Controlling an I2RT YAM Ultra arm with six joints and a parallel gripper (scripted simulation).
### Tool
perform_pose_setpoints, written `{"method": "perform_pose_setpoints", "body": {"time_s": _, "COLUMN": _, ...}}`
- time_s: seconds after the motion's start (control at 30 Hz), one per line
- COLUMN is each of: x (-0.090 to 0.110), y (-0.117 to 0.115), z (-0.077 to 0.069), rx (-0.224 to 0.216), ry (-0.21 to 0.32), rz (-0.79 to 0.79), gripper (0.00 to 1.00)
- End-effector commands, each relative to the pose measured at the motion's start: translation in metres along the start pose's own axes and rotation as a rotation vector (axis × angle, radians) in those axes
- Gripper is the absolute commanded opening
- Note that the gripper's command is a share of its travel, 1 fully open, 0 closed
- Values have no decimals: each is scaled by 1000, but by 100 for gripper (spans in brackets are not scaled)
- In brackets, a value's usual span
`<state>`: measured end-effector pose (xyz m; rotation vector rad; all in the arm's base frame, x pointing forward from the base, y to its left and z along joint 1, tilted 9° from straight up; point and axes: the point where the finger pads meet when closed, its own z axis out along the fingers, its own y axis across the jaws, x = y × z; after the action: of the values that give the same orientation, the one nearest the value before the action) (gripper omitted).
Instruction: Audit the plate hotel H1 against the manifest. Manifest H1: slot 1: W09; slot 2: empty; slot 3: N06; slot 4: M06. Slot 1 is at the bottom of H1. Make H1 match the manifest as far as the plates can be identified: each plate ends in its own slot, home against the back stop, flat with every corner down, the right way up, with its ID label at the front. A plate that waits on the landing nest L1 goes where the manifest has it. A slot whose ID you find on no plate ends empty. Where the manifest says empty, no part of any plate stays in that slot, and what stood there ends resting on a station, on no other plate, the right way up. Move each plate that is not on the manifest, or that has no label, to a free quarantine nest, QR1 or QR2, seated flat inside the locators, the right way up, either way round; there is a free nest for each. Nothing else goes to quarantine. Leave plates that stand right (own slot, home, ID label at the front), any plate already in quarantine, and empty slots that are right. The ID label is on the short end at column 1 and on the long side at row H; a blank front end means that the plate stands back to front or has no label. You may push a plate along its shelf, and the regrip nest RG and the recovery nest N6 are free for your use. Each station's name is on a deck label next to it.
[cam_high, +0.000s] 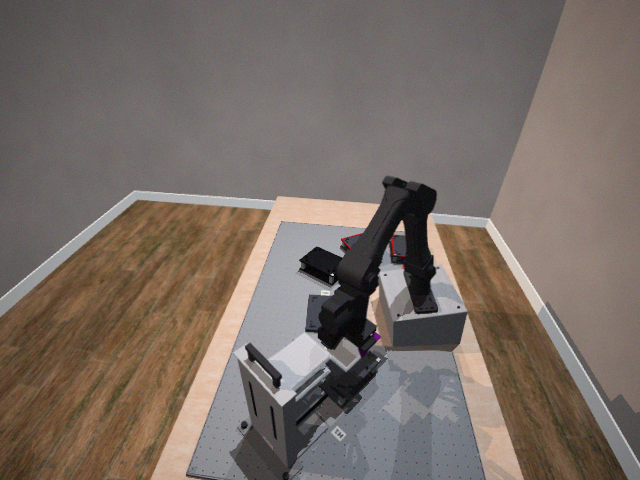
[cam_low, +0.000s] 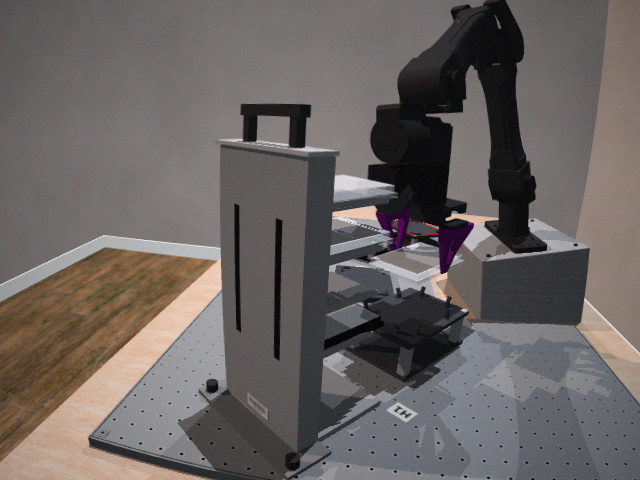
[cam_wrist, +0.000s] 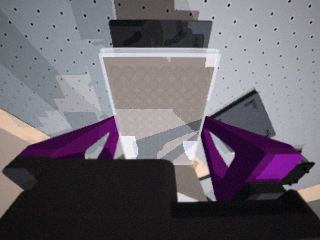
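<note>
My gripper (cam_high: 368, 345) (cam_low: 421, 240) (cam_wrist: 159, 119) has its purple fingers shut on the long sides of a clear plate (cam_high: 345, 356) (cam_low: 413, 260) (cam_wrist: 160, 95). It holds the plate about level in the air in front of the plate hotel H1 (cam_high: 268, 408) (cam_low: 273, 258), above the black landing nest (cam_high: 346, 384) (cam_low: 413, 315). The plate's far end points at the hotel's open front, roughly at mid height. A light plate (cam_low: 356, 235) lies on an upper shelf and a dark plate (cam_low: 351, 317) on a lower one. I can read no ID label.
The arm's grey pedestal (cam_high: 423, 320) (cam_low: 516, 289) stands right of the hotel. Two red-edged quarantine nests (cam_high: 356, 240) (cam_high: 398, 245) lie at the back. A black plate (cam_high: 320, 263) sits on a nest left of them, with a flat dark nest (cam_high: 315, 312) nearer. The H1 deck label (cam_low: 404, 411) lies in front.
</note>
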<state>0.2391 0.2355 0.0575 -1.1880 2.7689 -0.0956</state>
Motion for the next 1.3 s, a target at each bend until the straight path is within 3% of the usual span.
{"method": "perform_pose_setpoints", "body": {"time_s": 0.0, "x": -5, "y": -1, "z": -21, "rx": 0, "ry": -37, "rz": 8, "gripper": 86}}
{"method": "perform_pose_setpoints", "body": {"time_s": 1.17, "x": -3, "y": -1, "z": -103, "rx": -1, "ry": -37, "rz": 8, "gripper": 86}}
{"method": "perform_pose_setpoints", "body": {"time_s": 1.27, "x": -2, "y": -1, "z": -104, "rx": -1, "ry": -37, "rz": 8, "gripper": 86}}
